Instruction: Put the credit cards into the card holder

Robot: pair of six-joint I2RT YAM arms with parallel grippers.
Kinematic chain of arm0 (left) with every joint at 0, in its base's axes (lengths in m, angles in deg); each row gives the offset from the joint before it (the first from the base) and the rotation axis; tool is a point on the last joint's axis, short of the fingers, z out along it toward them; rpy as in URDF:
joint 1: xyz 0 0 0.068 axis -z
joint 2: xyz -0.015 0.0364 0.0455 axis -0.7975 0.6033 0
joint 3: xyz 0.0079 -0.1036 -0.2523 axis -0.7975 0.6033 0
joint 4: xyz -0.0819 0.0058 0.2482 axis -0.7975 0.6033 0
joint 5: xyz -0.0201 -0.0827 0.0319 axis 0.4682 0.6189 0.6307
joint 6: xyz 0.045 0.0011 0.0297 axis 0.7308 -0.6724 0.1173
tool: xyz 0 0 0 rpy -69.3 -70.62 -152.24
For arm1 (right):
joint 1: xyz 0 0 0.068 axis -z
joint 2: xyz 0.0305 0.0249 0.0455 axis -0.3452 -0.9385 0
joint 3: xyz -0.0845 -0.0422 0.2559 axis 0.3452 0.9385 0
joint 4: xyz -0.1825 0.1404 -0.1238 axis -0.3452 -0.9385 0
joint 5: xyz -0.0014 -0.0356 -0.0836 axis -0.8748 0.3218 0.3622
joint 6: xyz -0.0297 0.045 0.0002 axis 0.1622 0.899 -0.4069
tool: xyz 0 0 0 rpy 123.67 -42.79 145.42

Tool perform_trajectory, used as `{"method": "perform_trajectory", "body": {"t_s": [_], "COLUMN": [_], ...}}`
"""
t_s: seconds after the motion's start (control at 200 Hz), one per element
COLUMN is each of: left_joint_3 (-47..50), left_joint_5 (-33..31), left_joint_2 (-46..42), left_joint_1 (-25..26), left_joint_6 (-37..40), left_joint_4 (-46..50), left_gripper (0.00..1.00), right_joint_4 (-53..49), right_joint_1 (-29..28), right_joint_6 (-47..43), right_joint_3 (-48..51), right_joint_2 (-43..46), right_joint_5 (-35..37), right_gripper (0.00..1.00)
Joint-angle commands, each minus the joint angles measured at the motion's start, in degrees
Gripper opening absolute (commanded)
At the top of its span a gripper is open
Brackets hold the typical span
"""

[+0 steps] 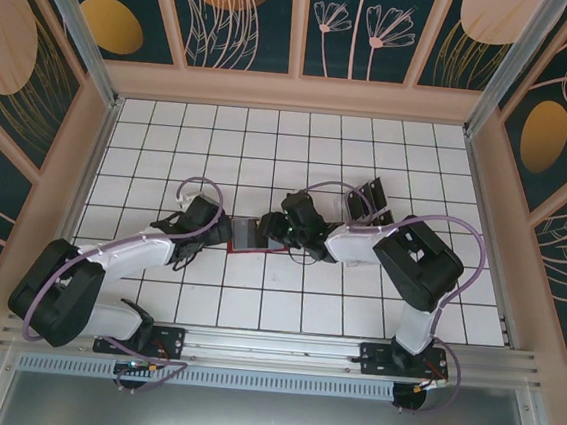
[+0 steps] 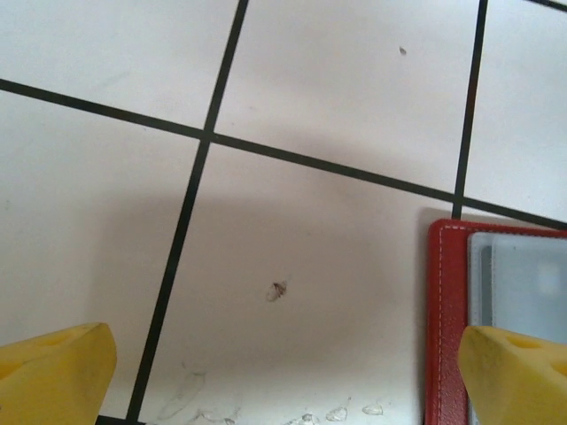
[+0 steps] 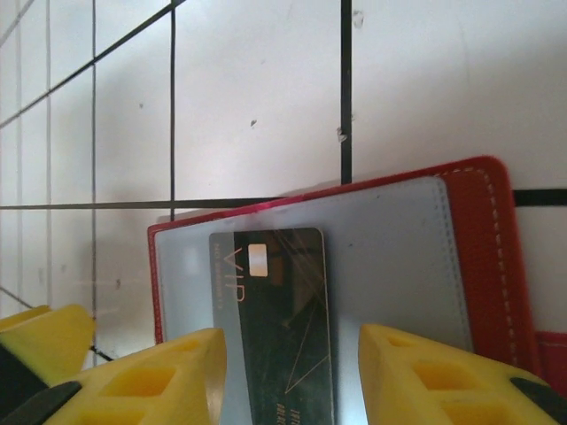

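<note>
My right tool (image 3: 292,343) hangs low over the card holder (image 3: 483,239), which lies open and flat on the white tiled bench (image 3: 257,97) with its grey lining facing up. The tool's yellow fingers (image 3: 182,376) stand apart on either side of a dark credit card (image 3: 283,310) marked VIP. The card rests on the lining, and a gap shows between it and the finger on the right of my wrist view, so I am not clamped on it. My left tool (image 2: 283,381) is spread wide, with one yellow finger (image 2: 514,376) over the holder's red stitched edge and the other above bare tile. From above, the holder (image 1: 248,235) sits near the middle of the bench, between my left tool (image 1: 223,231) and my right tool (image 1: 279,234).
</note>
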State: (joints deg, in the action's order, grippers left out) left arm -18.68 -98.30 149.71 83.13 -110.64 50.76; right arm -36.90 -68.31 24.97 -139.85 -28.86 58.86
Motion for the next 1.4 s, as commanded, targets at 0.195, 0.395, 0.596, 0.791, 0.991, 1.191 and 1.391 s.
{"method": "perform_trajectory", "body": {"t_s": [0.195, 0.395, 0.596, 0.791, 0.991, 1.191, 1.391], "left_joint_3": [-0.5, -0.5, -0.7, -0.8, -1.1, -1.4, -1.5], "left_joint_5": [-0.3, -0.7, -0.9, -0.4, 0.4, 0.7, 1.1], "left_joint_2": [1.1, 2.6, 4.7, 6.1, 7.3, 8.1, 8.3], "left_joint_1": [-0.8, -0.8, -0.8, -0.8, -0.8, -0.8, -0.8], "left_joint_6": [1.2, 1.3, 1.3, 1.6, 2.1, 2.4, 2.5], "left_joint_4": [2.3, 2.4, 2.2, 1.5, 0.6, 0.2, -0.2], "left_gripper": [0.99, 0.99, 0.99, 0.99, 0.99, 0.99, 0.98], "right_joint_4": [-12.0, -11.7, -10.6, -10.0, -9.7, -9.7, -10.2], "right_joint_1": [-1.4, -1.4, -1.4, -1.6, -2.1, -3.0, -4.2], "right_joint_6": [-7.4, -7.8, -7.6, -7.6, -7.3, -7.2, -7.2], "right_joint_3": [-6.4, -7.1, -7.2, -7.9, -8.8, -10.3, -11.9], "right_joint_2": [-0.5, -2.4, -3.5, -4.3, -5.3, -6.5, -7.5], "right_joint_5": [5.9, 5.4, 4.4, 3.5, 2.8, 2.2, 1.8], "right_gripper": [0.39, 0.36, 0.31, 0.30, 0.27, 0.23, 0.20]}}
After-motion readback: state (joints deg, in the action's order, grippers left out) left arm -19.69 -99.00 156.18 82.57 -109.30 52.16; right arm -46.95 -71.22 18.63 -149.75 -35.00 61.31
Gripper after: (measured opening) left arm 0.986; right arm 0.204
